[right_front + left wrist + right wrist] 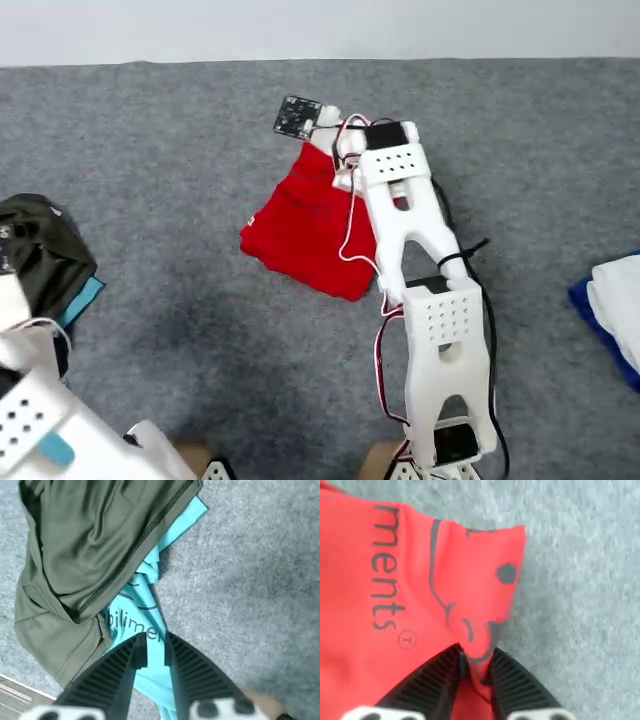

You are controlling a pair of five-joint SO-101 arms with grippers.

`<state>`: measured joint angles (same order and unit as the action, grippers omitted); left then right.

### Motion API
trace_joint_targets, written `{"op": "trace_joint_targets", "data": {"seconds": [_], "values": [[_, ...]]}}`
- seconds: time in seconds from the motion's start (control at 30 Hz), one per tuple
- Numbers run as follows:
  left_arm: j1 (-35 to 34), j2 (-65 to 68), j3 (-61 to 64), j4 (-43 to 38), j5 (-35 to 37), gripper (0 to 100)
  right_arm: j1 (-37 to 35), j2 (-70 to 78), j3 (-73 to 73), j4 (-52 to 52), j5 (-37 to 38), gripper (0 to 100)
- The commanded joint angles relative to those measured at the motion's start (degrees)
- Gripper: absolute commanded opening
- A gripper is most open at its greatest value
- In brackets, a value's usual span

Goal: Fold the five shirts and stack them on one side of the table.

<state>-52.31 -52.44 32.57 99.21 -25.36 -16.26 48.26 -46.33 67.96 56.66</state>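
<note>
- The right end effector (476,653) is clamped on a small pinch of the red shirt (410,580), close to one corner. With so little cloth held, a pull is judged likely to slip it free.
- The rest of the red shirt lies folded on the surface (580,580), spread away from the jaws. Dragging could bunch it rather than flatten it.
- In the high view the arm's wiring (350,215) is seen crossing the red cloth; snagging is considered possible.
- The left end effector (156,639) is held well above the teal shirt (142,587); whether it grips cannot be told.
- The olive garment (90,545) lies over the teal shirt just beyond that end effector. If the teal one is lifted, both may be drawn along, possibly over the surface edge (20,687) nearby.
</note>
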Motion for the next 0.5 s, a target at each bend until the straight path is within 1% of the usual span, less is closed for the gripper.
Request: {"op": "trace_joint_targets", "data": {"seconds": [0.0, 0.03, 0.1, 0.33, 0.47], "values": [[-0.35, -2.64, 0.4, 0.7, -0.35, 7, 0.57, -1.98, -4.57, -0.92, -7.65, 21.4], [-0.35, -3.08, 0.75, 0.7, -1.23, 7, 1.01, -2.86, -5.27, -0.04, -10.81, 24.7], [-0.35, -3.69, 1.01, 0.7, -2.64, 7, 1.63, -4.53, -7.47, 2.86, -14.59, 27.6], [-0.35, -4.75, 1.01, 0.7, -2.99, 7, 3.12, -9.89, -16.53, 18.77, -21.8, 27.5], [-0.35, -4.75, 1.01, 0.7, -2.99, 7, 1.71, -11.03, -20.13, 30.11, -23.74, 27.0]]}}
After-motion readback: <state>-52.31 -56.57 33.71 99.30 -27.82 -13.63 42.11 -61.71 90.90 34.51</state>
